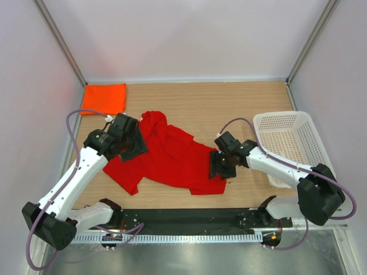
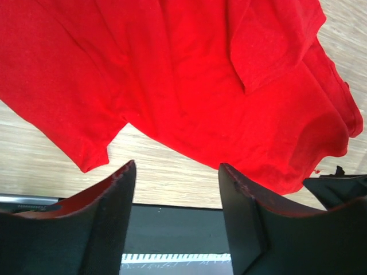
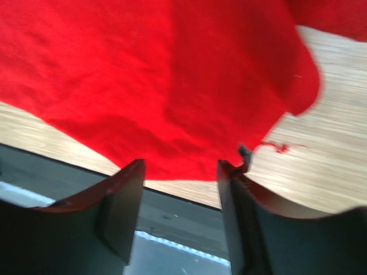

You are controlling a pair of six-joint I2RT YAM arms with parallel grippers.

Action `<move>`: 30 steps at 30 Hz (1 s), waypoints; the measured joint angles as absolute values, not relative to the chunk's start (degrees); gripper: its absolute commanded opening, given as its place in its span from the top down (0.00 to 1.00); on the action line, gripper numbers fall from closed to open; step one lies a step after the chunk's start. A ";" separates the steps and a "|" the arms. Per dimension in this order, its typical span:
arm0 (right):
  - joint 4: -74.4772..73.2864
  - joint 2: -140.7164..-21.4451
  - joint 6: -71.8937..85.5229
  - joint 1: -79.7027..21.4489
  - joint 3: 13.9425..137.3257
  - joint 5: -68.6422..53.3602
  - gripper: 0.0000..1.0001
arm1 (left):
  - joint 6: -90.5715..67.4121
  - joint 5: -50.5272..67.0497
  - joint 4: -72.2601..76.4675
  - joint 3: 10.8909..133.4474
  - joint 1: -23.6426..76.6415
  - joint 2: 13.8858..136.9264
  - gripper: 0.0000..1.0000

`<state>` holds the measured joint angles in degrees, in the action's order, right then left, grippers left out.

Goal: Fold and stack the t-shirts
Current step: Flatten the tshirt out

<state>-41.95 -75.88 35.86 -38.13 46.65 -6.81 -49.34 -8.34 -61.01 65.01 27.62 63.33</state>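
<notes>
Top external view: red t-shirt (image 1: 172, 157) rumpled on worktop (image 1: 229, 103).
Soft, limp cloth; left hand (image 2: 176, 167) and right hand (image 3: 180, 163), both spread, empty, should pinch its corners.

red shirt (image 1: 166, 157) | orange shirt (image 1: 104, 98) | white mesh basket (image 1: 284, 116) | wood-grain table (image 1: 229, 103)

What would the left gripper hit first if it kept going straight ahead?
Probably the red t-shirt, or the bare wooden table just at its hem; the left gripper points down there, depth unclear.
</notes>
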 measured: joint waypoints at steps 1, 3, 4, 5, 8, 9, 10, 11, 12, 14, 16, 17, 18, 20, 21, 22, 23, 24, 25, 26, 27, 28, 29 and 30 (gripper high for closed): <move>-40.27 -75.92 36.91 -38.15 45.71 -8.01 0.37 | -49.34 -8.34 -61.08 65.04 27.62 63.46 0.36; -37.65 -76.03 38.35 -38.41 43.86 -9.69 0.37 | -49.32 -8.34 -61.17 65.06 27.62 63.68 0.35; -36.86 -76.23 38.87 -38.48 43.16 -10.24 0.37 | -49.30 -8.32 -61.19 65.08 27.62 63.77 0.35; -36.07 -76.60 39.48 -38.63 42.37 -10.83 0.37 | -49.30 -8.29 -61.19 65.10 27.62 63.79 0.35; -34.83 -77.69 40.60 -39.22 40.93 -11.29 0.41 | -49.30 -8.14 -61.25 65.12 27.62 63.77 0.34; -34.70 -77.78 40.88 -39.57 40.60 -11.25 0.43 | -49.30 -8.10 -61.28 65.12 27.59 63.77 0.33; -34.72 -77.78 40.97 -39.94 40.47 -11.05 0.48 | -49.30 -8.08 -61.30 65.12 27.59 63.75 0.33; -34.70 -77.80 41.15 -40.34 40.47 -10.68 0.55 | -49.28 -8.08 -61.32 65.14 27.57 63.75 0.32; -34.57 -77.87 41.28 -40.64 40.47 -10.50 0.59 | -49.28 -8.08 -61.43 65.25 27.44 63.75 0.32; -34.50 -78.30 42.22 -41.43 40.47 -9.54 0.64 | -49.30 -8.10 -61.56 65.54 27.09 63.75 0.32; -34.50 -79.13 43.22 -42.13 40.45 -8.34 0.66 | -49.30 -8.14 -61.69 65.84 26.74 63.75 0.32; -34.50 -79.66 43.68 -42.52 40.40 -7.57 0.72 | -49.30 -8.16 -61.84 66.00 26.57 63.75 0.32; -34.46 -80.18 43.99 -42.85 40.32 -6.98 0.75 | -49.28 -8.19 -62.08 66.22 26.48 63.75 0.31; -34.59 -80.84 44.84 -43.27 40.16 -5.56 0.83 | -49.25 -8.38 -62.37 66.43 26.26 63.70 0.31; -34.76 -80.93 45.25 -43.40 40.16 -4.73 0.91 | -49.25 -8.43 -62.54 66.46 26.09 63.66 0.31; -34.87 -80.82 45.54 -43.44 40.16 -3.68 0.95 | -49.21 -8.49 -62.72 66.46 25.87 63.61 0.31; -34.89 -80.71 45.82 -43.48 40.16 -2.90 0.99 | -49.12 -8.54 -62.89 66.48 25.69 63.59 0.31; -34.87 -80.51 46.13 -43.51 40.16 -1.78 0.99 | -49.08 -8.56 -63.02 66.50 25.52 63.57 0.31; -34.87 -80.34 46.28 -43.51 40.16 -1.08 0.99 | -49.01 -8.58 -63.13 66.54 25.32 63.57 0.31; -34.89 -80.12 46.35 -43.51 40.21 -0.16 0.99 | -48.93 -8.58 -63.29 66.63 25.12 63.57 0.31; -35.22 -79.96 46.30 -43.48 40.47 0.73 0.99 | -48.82 -8.62 -63.46 66.76 24.95 63.57 0.32; -35.75 -79.81 46.28 -43.51 41.06 1.61 0.99 | -48.73 -8.67 -63.68 67.02 24.80 63.57 0.32; -36.01 -79.57 46.24 -43.51 41.63 2.31 0.99 | -48.53 -8.82 -63.86 67.40 24.62 63.57 0.32; -36.71 -79.15 46.09 -43.51 42.68 3.44 0.99 | -48.25 -8.99 -63.96 67.79 24.47 63.57 0.32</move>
<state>-36.71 -79.15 46.09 -43.51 42.68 3.44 -48.25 -8.99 -63.96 67.79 24.47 63.57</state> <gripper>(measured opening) 0.029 0.685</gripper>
